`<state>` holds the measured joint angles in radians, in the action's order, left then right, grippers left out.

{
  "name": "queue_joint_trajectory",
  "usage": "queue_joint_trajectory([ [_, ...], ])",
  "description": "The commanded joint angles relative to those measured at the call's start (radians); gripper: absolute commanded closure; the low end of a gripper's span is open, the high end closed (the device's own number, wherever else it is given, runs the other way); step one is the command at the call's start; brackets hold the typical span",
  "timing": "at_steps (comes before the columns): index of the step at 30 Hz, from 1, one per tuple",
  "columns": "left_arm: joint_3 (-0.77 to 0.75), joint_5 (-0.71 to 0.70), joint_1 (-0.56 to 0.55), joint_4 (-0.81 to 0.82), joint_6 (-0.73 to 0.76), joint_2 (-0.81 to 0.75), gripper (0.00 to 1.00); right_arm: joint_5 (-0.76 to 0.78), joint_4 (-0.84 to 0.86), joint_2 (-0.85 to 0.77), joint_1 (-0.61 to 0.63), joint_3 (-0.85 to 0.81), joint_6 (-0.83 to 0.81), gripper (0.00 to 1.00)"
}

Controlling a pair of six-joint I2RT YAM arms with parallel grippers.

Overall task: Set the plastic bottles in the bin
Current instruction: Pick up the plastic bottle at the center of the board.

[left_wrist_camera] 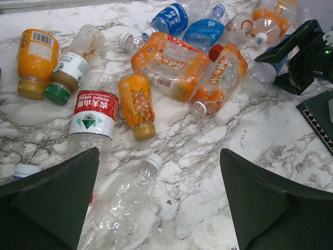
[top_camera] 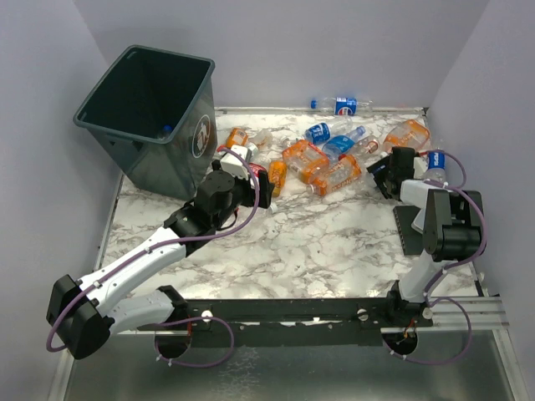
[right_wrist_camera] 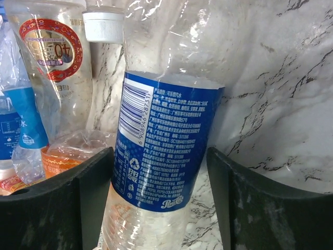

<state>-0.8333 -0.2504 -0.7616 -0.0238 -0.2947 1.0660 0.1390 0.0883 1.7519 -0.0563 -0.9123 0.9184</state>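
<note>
The bin [top_camera: 155, 117] stands tilted at the back left, with a blue cap showing inside. Several plastic bottles [top_camera: 322, 163] lie heaped at the back middle. My left gripper [top_camera: 251, 180] is open high over the marble; in its wrist view [left_wrist_camera: 159, 156] a clear white-capped bottle [left_wrist_camera: 125, 200] lies between the jaws, close to the left finger. A red-labelled bottle [left_wrist_camera: 95, 117] and orange bottles [left_wrist_camera: 169, 65] lie beyond. My right gripper [top_camera: 386, 174] is open around a blue-labelled clear bottle [right_wrist_camera: 161, 140]; there is a small gap at the right finger [right_wrist_camera: 250, 198].
One blue-labelled bottle [top_camera: 343, 105] lies alone by the back wall. A black mat [top_camera: 410, 230] lies at the right by the right arm. Walls close the table on three sides. Bare marble [top_camera: 318, 251] lies in front of the heap.
</note>
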Motion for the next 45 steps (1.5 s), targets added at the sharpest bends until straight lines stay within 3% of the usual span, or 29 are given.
queue_joint_trajectory([
  [1,0.008,0.01,-0.006,0.019,0.003,-0.001,0.01,-0.027,0.033,0.015,-0.006,0.055,-0.016,0.3],
  [6,0.007,0.011,-0.006,0.018,0.003,-0.001,0.01,-0.045,0.051,-0.017,-0.006,0.084,-0.014,0.43],
  [10,0.008,0.008,-0.005,0.019,0.002,-0.001,0.01,-0.069,0.054,-0.114,-0.006,0.12,-0.013,0.46],
  [18,0.01,-0.011,-0.006,0.02,-0.007,-0.001,0.01,-0.12,-0.063,-0.547,0.054,0.189,-0.114,0.46],
  [23,0.02,-0.043,-0.006,0.02,-0.008,-0.017,0.01,-0.084,-0.144,-0.86,0.332,0.158,-0.342,0.46],
  [30,0.096,-0.017,-0.006,0.189,-0.027,-0.097,0.01,-0.115,-0.231,-0.995,0.681,0.179,-0.6,0.46],
  [36,0.256,0.209,-0.006,0.51,-0.057,-0.23,0.01,-0.069,-0.128,-1.086,0.887,0.299,-0.706,0.45],
  [40,0.238,0.282,-0.005,0.527,-0.107,-0.244,0.01,0.053,-0.055,-1.1,1.003,0.336,-0.789,0.45],
  [45,0.121,0.402,-0.006,0.517,-0.179,-0.186,0.01,0.118,0.053,-1.108,1.044,0.387,-0.849,0.46],
])
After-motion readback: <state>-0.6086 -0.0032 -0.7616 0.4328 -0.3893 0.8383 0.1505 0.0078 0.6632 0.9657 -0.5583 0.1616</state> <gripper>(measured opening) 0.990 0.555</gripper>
